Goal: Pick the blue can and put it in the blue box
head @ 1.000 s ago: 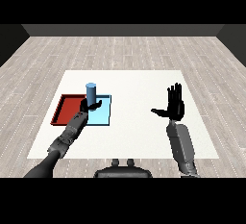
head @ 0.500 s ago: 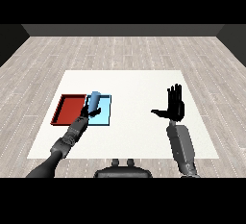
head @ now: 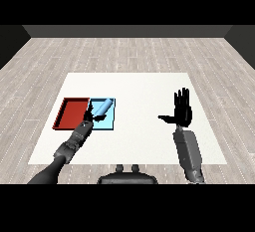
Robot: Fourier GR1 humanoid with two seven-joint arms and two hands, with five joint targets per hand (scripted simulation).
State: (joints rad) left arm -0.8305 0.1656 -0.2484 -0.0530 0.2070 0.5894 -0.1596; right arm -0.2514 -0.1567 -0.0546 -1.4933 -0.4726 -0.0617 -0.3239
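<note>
A white surface [head: 144, 141] stands on a pale grey plank floor [head: 129, 52], with dark walls behind. Toward its left side lie two trays side by side and touching: a red tray [head: 69, 114] on the left and a light blue tray [head: 109, 121] on the right. The blue can [head: 102, 108] lies tilted over inside the light blue tray, its upper end pointing up and to the right, its lower end down by the left robot hand [head: 88, 120]. That robot hand sits at the near left edge of the light blue tray, at the seam between the two trays; it is small and dark here, and I cannot tell whether its fingers are curled on the can or let go. The right robot hand [head: 182, 110] is held up well apart over the right part of the surface, fingers straight and spread upward, thumb out to the left, holding nothing
</note>
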